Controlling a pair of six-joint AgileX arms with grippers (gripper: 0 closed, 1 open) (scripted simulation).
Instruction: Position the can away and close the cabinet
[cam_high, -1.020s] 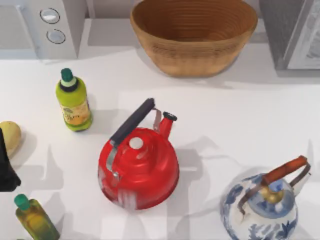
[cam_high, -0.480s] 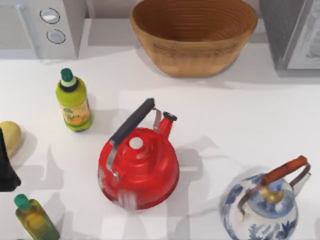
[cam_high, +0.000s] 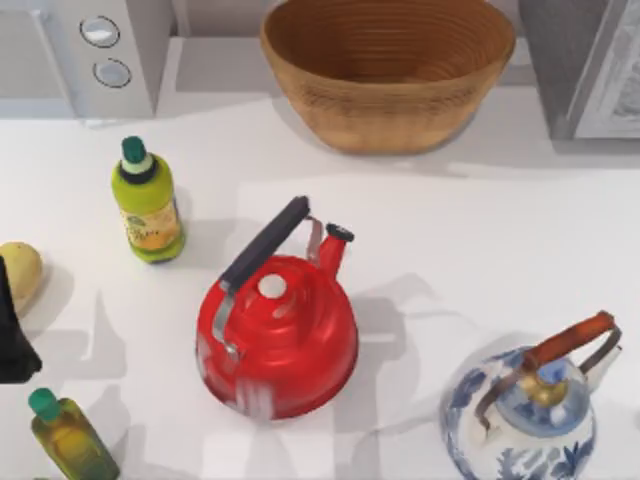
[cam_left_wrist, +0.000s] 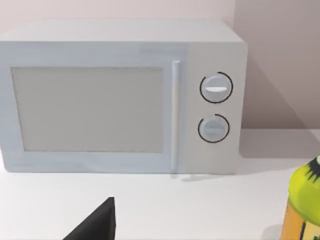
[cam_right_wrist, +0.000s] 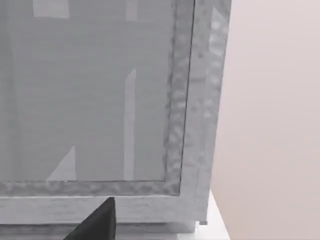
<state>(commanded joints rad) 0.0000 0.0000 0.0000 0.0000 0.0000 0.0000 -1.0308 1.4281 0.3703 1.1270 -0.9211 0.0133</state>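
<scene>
Bench (cam_high: 480, 230), front to rear: blue-and-white kettle (cam_high: 525, 420) front right; left gripper (cam_high: 12, 345) at the left edge, jaws' state cannot be told; red kettle (cam_high: 278, 335) centre; wicker basket (cam_high: 388, 70) rear centre; cabinet (cam_high: 590, 70) rear right, right gripper (cam_right_wrist: 97, 222) facing it, jaws likewise undetermined.

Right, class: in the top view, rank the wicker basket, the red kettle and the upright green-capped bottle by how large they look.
1. wicker basket, largest.
2. red kettle.
3. green-capped bottle, smallest.
No pair looks close enough to doubt.
</scene>
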